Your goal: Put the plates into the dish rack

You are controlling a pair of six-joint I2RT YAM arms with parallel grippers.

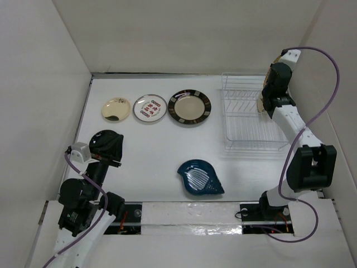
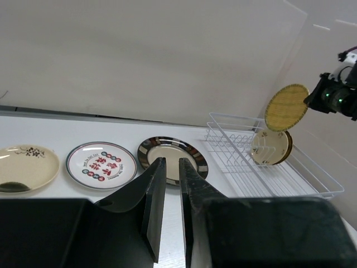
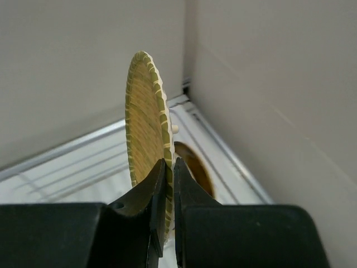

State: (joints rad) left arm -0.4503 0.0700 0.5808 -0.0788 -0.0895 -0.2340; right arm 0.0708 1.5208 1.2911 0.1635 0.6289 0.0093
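Currently the right gripper [image 3: 169, 163] pinches the woven plate [image 3: 142, 123] by its rim above the rack's [image 1: 240, 140] right end, so it could swivel and knock the standing plates [image 2: 269, 146].

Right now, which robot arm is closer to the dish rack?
Right. The right gripper holds the woven yellow plate over the dish rack; the left gripper is far across the table, near the left wall.

a white table [image 1: 156, 151] sits inside plain white walls [image 1: 167, 33] on its left, back and right; a dark seam [image 1: 156, 73] lines the back edge.
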